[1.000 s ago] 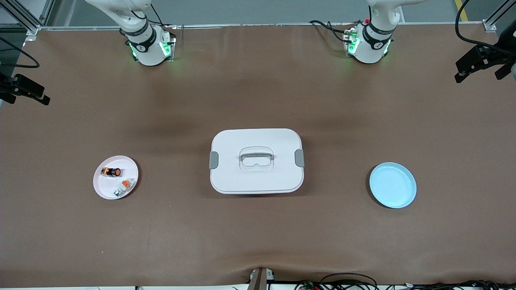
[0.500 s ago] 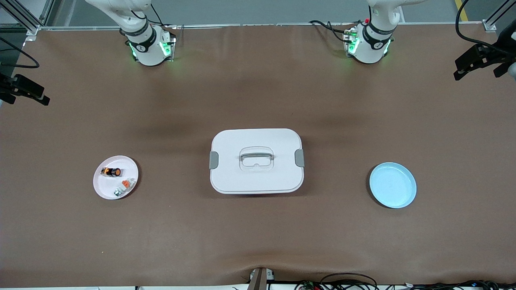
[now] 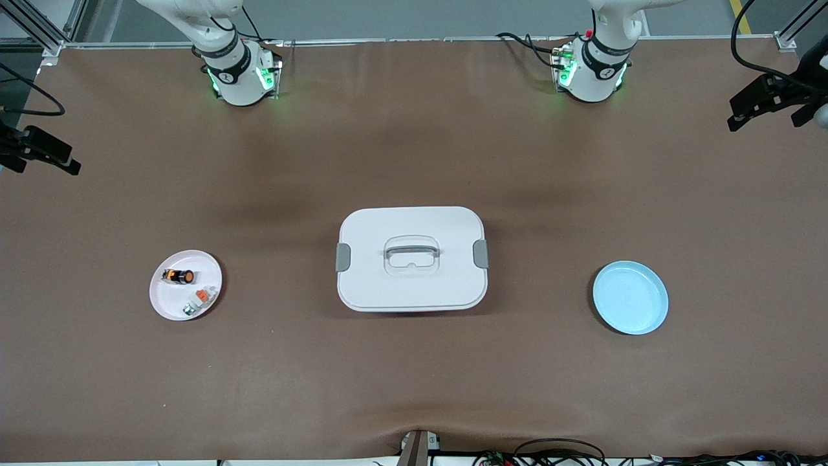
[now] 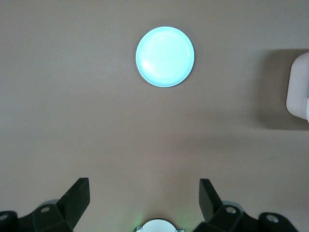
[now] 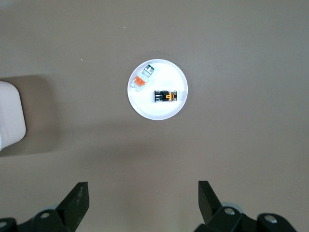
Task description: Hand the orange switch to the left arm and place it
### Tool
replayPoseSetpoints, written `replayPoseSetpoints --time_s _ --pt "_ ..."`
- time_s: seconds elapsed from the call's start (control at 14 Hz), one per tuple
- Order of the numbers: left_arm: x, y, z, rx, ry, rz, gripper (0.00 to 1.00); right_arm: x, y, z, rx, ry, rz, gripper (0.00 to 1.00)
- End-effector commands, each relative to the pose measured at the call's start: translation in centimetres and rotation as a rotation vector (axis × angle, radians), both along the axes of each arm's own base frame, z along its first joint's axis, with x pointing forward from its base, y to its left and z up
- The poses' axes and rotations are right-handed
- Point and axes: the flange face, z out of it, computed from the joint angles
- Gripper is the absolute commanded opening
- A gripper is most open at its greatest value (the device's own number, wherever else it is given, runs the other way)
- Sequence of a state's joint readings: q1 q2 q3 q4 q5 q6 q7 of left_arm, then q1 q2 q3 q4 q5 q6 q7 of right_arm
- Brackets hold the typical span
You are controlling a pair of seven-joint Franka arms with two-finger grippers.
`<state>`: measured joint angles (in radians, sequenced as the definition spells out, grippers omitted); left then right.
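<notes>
The orange switch (image 3: 178,276) (image 5: 166,95) lies on its side on a small white plate (image 3: 165,304) (image 5: 159,110) toward the right arm's end of the table. The white box (image 3: 411,288) with grey latches stands shut at the table's middle. My right gripper (image 5: 143,183) hangs open high over the table, with the white plate below it and nothing between its fingers. My left gripper (image 4: 144,181) is also open and empty, high over the table with a light blue plate (image 4: 165,56) below it.
A white-grey part with an orange tab (image 3: 199,298) (image 5: 142,79) shares the white plate. The light blue plate (image 3: 631,298) sits toward the left arm's end of the table. Box corners show in both wrist views (image 4: 299,87) (image 5: 9,113). Cables run along the table's near edge.
Both hands have shifted slightly at the edges of the front view. The switch, plates and box have not moved.
</notes>
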<state>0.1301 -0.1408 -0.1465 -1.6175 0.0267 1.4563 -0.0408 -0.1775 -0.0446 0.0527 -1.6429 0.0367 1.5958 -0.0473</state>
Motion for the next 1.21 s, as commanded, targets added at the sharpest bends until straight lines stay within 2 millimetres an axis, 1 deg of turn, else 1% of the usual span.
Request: replayPoseSetpoints --time_s 0.0,0.21,0.29,0.36,0.43,0.5,0.57,0.79,0.86,1.0,1.14 --pt "1.3 0.0 -0.5 -0.026 0.023 -0.019 1.00 1.8 -1.3 -2.8 0.020 0.012 -0.030 1.00" --pt "1.4 0.2 -0.5 -0.022 0.022 -0.001 1.00 2.9 -3.3 -6.0 0.029 0.035 -0.061 1.00" --pt "1.4 0.3 -0.2 -0.020 0.016 0.002 1.00 2.9 -3.7 -6.9 0.031 0.035 -0.071 1.00" --pt "1.5 0.4 -0.1 -0.019 0.013 0.005 1.00 3.0 -3.7 -8.2 0.036 0.032 -0.074 1.00" --pt "1.5 0.7 -0.1 -0.018 0.013 0.010 1.00 2.8 -4.1 -9.6 0.057 0.031 -0.091 1.00" --pt "1.5 1.6 0.0 -0.005 0.011 0.031 1.00 2.6 -5.0 -11.1 0.084 0.026 -0.122 1.00" --pt "1.4 3.3 0.1 0.025 0.010 0.059 1.00 2.4 -5.4 -12.4 0.098 0.025 -0.138 1.00" --pt "1.3 4.2 0.4 0.025 0.004 0.070 1.00 2.1 -5.5 -15.1 0.098 0.012 -0.114 1.00" --pt "1.1 4.8 1.3 0.030 -0.016 0.084 1.00 2.0 -5.5 -16.5 0.094 -0.005 -0.105 1.00" --pt "1.1 5.4 1.5 0.029 -0.021 0.101 1.00 1.6 -5.5 -18.9 0.092 -0.029 -0.109 1.00" --pt "1.0 6.7 1.5 0.029 -0.020 0.121 1.00 1.6 -5.4 -21.5 0.103 -0.058 -0.098 1.00"
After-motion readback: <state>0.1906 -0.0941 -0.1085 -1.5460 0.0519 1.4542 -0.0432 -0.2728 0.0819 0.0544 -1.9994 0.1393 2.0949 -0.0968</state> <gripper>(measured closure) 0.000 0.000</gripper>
